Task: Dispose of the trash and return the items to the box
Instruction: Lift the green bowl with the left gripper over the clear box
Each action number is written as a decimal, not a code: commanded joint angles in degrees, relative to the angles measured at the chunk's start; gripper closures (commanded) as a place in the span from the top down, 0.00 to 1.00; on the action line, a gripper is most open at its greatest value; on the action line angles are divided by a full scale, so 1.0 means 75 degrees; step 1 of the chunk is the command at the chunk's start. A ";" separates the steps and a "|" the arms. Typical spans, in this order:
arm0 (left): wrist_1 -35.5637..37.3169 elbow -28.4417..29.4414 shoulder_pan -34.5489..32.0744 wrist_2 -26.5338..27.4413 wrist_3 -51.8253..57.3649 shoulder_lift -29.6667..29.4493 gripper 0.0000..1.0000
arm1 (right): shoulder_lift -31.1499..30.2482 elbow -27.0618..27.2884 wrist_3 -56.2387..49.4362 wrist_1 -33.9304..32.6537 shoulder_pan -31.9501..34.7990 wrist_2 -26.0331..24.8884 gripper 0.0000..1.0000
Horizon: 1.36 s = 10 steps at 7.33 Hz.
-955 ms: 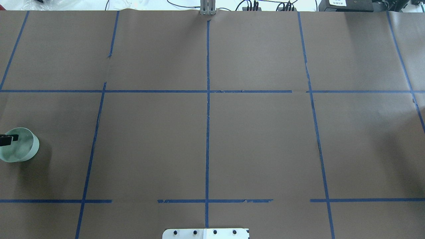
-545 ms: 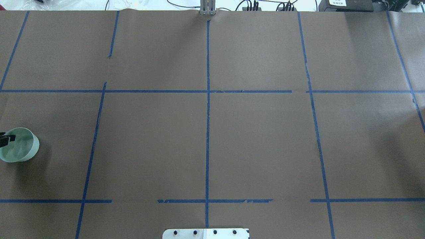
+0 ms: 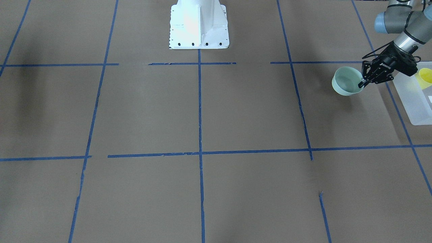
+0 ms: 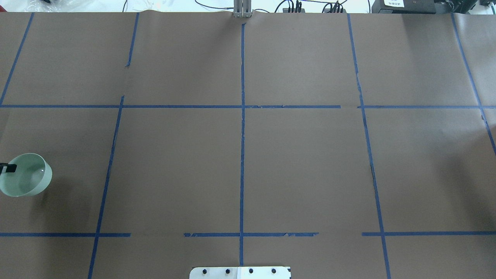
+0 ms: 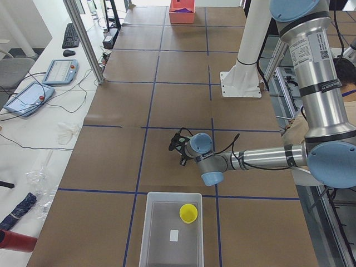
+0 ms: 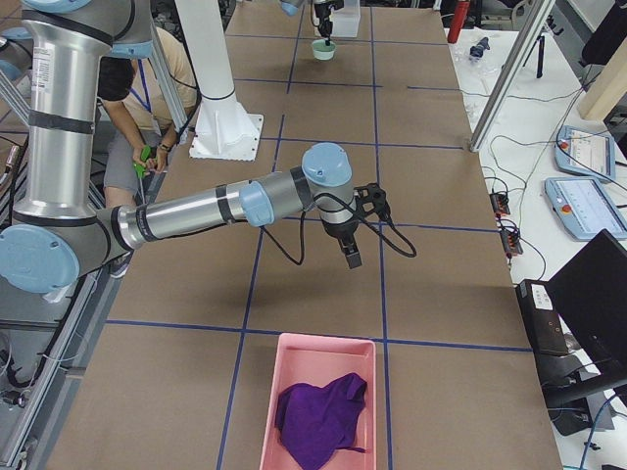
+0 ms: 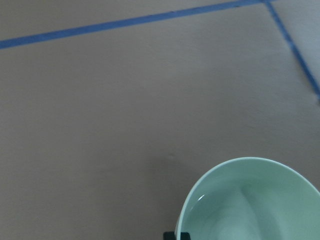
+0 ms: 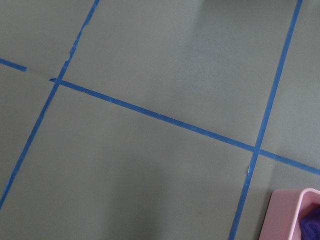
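Note:
The pale mint-green bowl hangs tilted just above the table at its left end, beside the box. My left gripper is shut on the bowl's rim, one finger inside and one outside. The bowl also shows in the overhead view and the left wrist view. The yellow cup stands inside the frosted box, as the exterior left view also shows. My right gripper hovers over bare table at the right end, wide open.
A pink bin with a purple cloth sits at the table's right end. The white robot base stands at the near middle edge. A person sits behind the robot. Blue tape lines cross the brown table.
The bowl has shifted slightly right and toward the robot and looks larger and more tilted, lifted off the table. Less of the left gripper's finger shows at the view's edge.

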 commanded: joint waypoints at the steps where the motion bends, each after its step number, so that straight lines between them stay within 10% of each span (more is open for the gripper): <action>1: 0.1136 -0.0224 -0.1614 -0.1245 0.1897 0.0007 0.00 | -0.0003 -0.0020 0.0000 0.0000 0.0000 -0.0009 1.00; 6: 0.6145 0.0154 -0.4968 -0.1319 0.7969 -0.1089 0.00 | -0.0050 -0.0020 -0.0024 0.0024 0.0000 0.0003 1.00; 10: 0.5078 0.1999 -0.5126 -0.0174 0.8372 -0.1728 0.00 | -0.0260 -0.0020 -0.0024 0.0350 0.0000 0.0003 1.00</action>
